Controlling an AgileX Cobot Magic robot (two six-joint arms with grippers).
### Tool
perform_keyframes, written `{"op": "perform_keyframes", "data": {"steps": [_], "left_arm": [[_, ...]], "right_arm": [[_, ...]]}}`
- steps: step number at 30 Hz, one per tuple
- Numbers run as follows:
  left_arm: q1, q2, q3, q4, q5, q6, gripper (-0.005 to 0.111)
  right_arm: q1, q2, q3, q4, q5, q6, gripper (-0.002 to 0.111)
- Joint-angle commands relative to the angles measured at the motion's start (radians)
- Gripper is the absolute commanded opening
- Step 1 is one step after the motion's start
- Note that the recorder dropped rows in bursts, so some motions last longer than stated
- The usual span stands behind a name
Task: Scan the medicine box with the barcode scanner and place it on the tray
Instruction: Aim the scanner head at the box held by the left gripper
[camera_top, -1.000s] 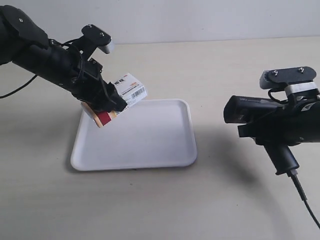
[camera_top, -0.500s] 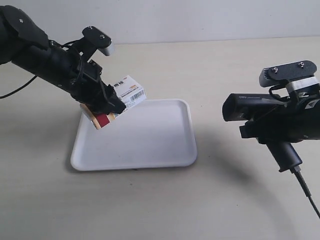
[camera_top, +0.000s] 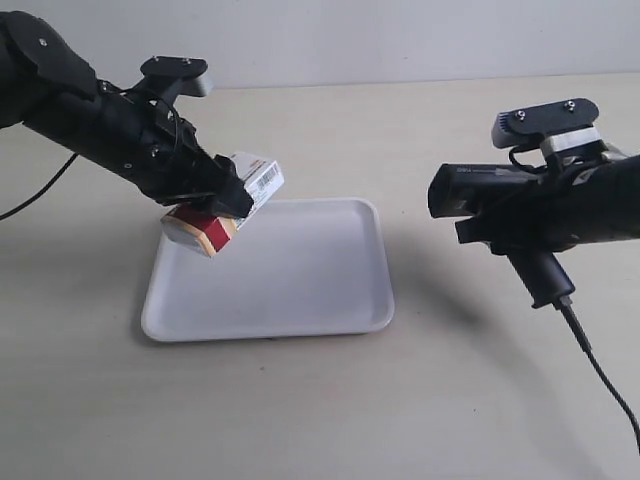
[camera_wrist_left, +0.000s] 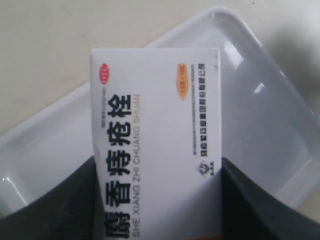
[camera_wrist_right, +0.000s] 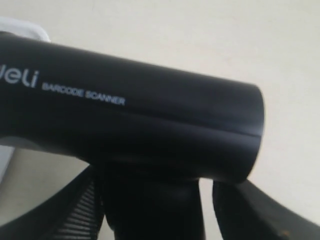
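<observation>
Medicine box (camera_top: 235, 200) pinched in my left hand (camera_top: 215, 195), held tilted in the air above the tray's (camera_top: 300, 290) near-arm corner, barcode side turned toward the scanner. Tray flat on the desk (camera_top: 330, 420). Right hand (camera_top: 540, 225) clamped around the barcode scanner (camera_top: 490, 195), off the desk, well apart from the tray, boxy head pointing at the box, cable (camera_top: 600, 375) trailing down.

We see the tray (camera_top: 300, 290) lying on the table (camera_top: 420, 130), toward the exterior view's left. The medicine box (camera_top: 232, 200) hangs tilted above the tray's far left corner, clear of its floor. The barcode scanner (camera_top: 500, 205) sits well apart at the right, off the table, its head toward the box.
</observation>
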Motion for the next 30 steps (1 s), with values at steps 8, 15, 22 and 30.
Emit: {"op": "perform_keyframes", "data": {"steps": [8, 15, 22, 30], "left_arm": [[-0.002, 0.014, -0.006, 0.252, -0.094, -0.352, 0.0], [-0.002, 0.022, -0.012, 0.252, -0.098, -0.378, 0.0], [-0.002, 0.024, -0.012, 0.252, -0.138, -0.399, 0.0], [-0.002, 0.027, -0.012, 0.252, -0.155, -0.392, 0.0]], "right_arm": [[0.001, 0.102, -0.155, -0.024, 0.039, -0.01, 0.0], [0.001, 0.168, -0.216, -0.035, 0.076, -0.01, 0.0], [0.001, 0.17, -0.218, -0.055, 0.087, -0.01, 0.0], [0.001, 0.17, -0.218, -0.055, 0.086, -0.01, 0.0]]}}
